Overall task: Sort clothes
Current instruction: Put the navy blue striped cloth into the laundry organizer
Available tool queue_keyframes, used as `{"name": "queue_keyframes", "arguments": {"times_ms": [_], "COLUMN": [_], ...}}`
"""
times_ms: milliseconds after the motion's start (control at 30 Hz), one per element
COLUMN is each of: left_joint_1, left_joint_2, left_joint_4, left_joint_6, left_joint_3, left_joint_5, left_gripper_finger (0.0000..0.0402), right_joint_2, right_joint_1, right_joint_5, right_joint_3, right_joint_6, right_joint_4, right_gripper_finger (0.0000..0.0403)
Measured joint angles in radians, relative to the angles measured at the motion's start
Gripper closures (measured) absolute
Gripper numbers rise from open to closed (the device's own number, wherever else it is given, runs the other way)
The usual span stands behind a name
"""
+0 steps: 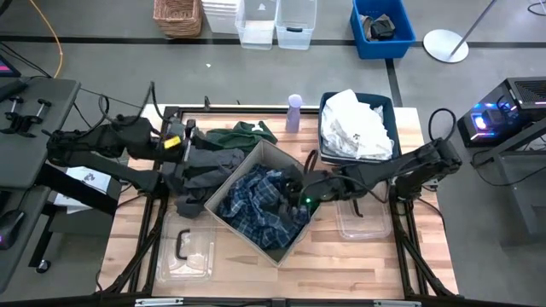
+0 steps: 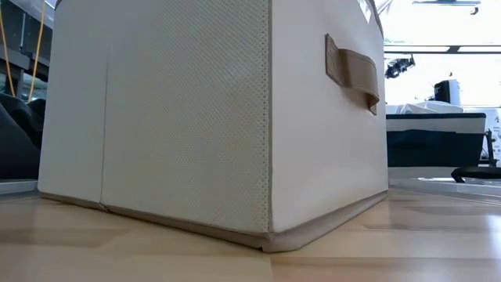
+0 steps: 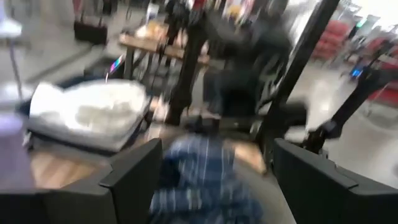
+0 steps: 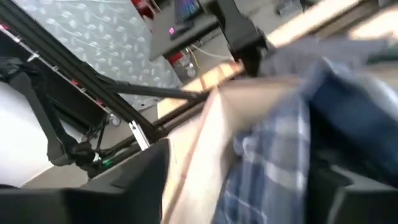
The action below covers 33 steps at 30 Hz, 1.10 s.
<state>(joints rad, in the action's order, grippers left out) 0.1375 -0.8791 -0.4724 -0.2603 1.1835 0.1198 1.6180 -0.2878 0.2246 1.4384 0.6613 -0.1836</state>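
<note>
High view: wooden table, grey floor, apparently concrete.

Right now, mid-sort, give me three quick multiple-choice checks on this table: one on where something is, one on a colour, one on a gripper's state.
1. Where does the plaid shirt lie?
A. in the beige box
B. in the dark blue bin
C. on the floor

2. What colour are the clothes piled in the dark blue bin?
A. red
B. white
C. black

3. How are the left gripper fingers set?
A. clamped on a bottle
B. shut on nothing
C. open

Answers:
1 A, the high view shows the plaid inside the box walls.
2 B, the white clothes fill that bin.
3 C, the left wrist view shows a wide gap between the fingers.
</note>
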Motion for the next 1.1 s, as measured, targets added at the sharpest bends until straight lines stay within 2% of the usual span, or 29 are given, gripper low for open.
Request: {"name": "queue_keyframes", "arguments": {"times_ms": [133,300,400,467,567,700,867,1000,1100], "left_joint_1": [-0.011,-0.093,-0.125,-0.135,-0.138,-0.137,-0.137,-0.137,-0.137], "left_joint_2": [-0.002,-0.031,-0.064,-0.087,-0.112,-0.128,-0.133,-0.133,-0.133], "left_joint_4": [-0.182,-0.545,-0.720,-0.781,-0.811,-0.809,-0.810,-0.810,-0.811], "left_joint_6": [-0.091,-0.253,-0.289,-0.289,-0.304,-0.334,-0.333,-0.333,-0.332], "left_joint_3": [0.000,0.000,0.000,0.000,0.000,0.000,0.000,0.000,0.000], "left_joint_5": [0.059,0.070,0.048,0.040,0.023,0.002,-0.004,0.001,0.002], "left_gripper_finger": [0.0113,0.0113,0.0113,0.0113,0.0113,0.0113,0.0113,0.0113,0.0113], "right_joint_2": [-0.008,-0.016,-0.003,0.024,0.090,0.198,0.341,0.355,0.338], "right_joint_1": [0.002,0.002,0.000,0.000,0.004,0.005,0.010,0.028,0.041], "right_joint_5": [0.002,0.005,0.034,0.026,0.019,-0.046,-0.054,-0.097,-0.213], "right_joint_3": [0.073,0.196,0.250,0.271,0.261,0.249,0.249,0.251,0.249], "right_joint_6": [-0.092,-0.196,-0.132,-0.040,0.052,0.125,0.177,0.291,0.323], "right_joint_4": [-0.001,-0.017,-0.082,-0.205,-0.363,-0.330,-0.375,-0.472,-0.453], "right_gripper_finger": [0.0083,0.0062,0.0061,0.0061,0.0061,0.0061,0.0061,0.0061,0.0061]}}
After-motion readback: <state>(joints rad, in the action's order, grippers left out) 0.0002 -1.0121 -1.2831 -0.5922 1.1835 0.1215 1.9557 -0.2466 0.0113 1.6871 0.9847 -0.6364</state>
